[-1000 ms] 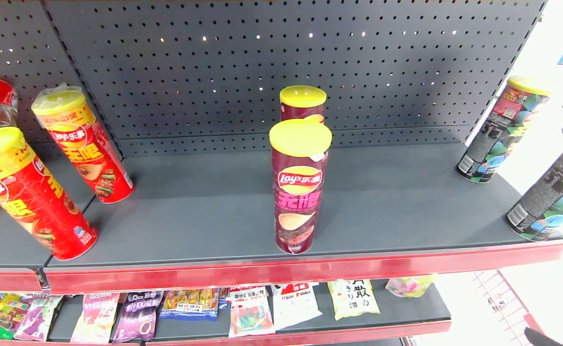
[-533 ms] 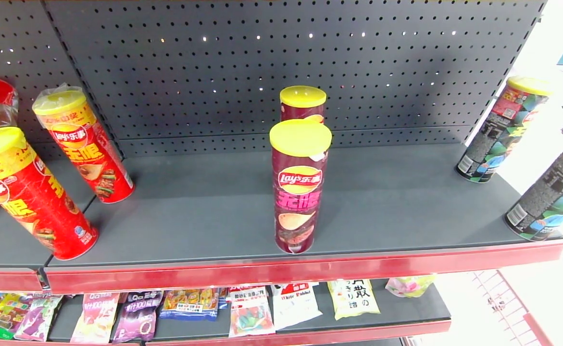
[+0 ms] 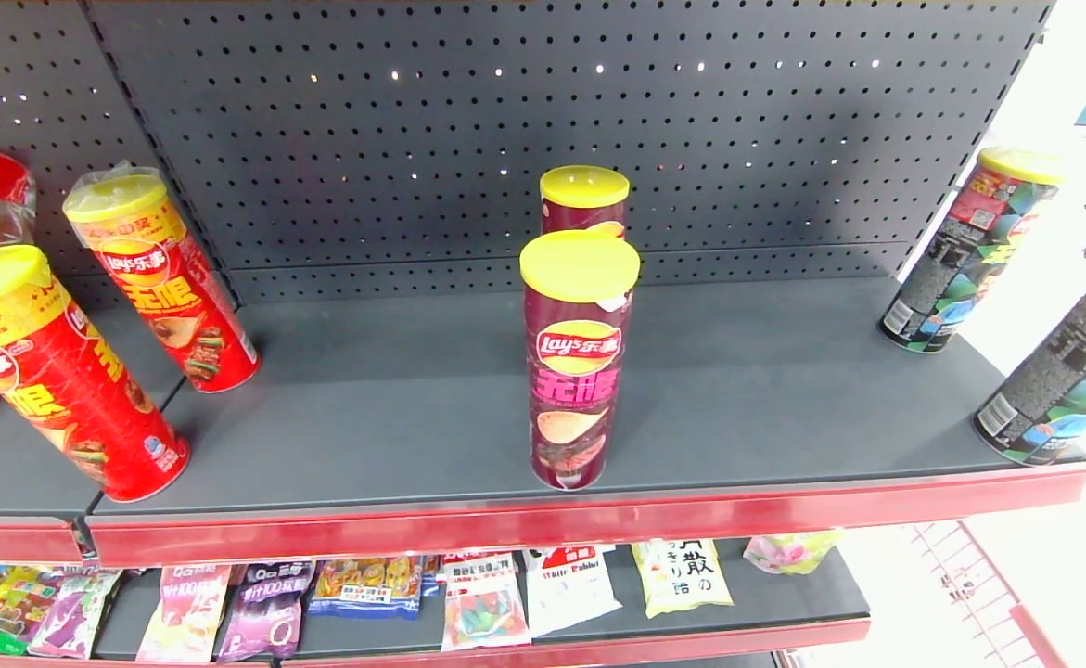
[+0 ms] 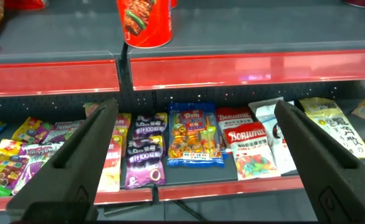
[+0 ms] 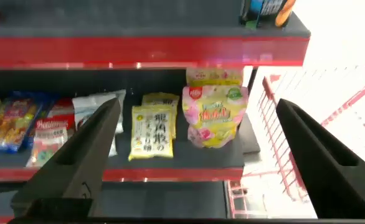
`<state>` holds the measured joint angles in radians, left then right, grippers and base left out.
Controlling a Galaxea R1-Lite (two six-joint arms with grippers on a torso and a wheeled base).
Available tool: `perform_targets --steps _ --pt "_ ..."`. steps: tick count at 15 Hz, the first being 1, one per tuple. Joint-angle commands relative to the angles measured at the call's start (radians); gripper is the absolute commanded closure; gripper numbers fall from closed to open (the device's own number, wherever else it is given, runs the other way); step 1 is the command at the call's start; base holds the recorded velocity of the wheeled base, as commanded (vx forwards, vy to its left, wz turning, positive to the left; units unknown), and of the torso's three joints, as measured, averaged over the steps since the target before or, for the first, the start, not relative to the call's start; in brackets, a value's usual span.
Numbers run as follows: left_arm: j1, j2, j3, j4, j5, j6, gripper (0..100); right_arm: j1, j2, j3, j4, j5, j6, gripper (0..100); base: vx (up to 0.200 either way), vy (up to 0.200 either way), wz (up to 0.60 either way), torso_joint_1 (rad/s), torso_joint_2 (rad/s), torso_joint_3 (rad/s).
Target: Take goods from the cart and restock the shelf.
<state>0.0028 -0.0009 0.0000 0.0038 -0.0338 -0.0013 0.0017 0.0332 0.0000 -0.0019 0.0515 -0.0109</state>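
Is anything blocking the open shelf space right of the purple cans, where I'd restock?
Nothing visible does. The shelf deck lies bare between the front purple can and the black cans at its right end.

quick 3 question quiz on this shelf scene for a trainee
1. True or false: the front purple can stands upright on the top shelf.
2. What colour is its lid? A red, B yellow, C black.
3. Is the left pincer open or shut?
Key: 1 true; 2 B; 3 open.
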Motion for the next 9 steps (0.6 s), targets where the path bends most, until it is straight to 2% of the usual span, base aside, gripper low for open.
perform_targets --steps 1,9 --pt "0.000 0.001 0.000 -0.001 0.000 0.000 0 0.006 -0.016 0.000 0.002 -0.005 0.023 0 0.000 0.000 0.00 0.000 0.00 0.000" --pt "0.000 0.001 0.000 0.001 0.000 0.000 0 0.003 -0.032 0.000 0.002 -0.007 0.020 0 0.000 0.000 0.00 0.000 0.00 0.000"
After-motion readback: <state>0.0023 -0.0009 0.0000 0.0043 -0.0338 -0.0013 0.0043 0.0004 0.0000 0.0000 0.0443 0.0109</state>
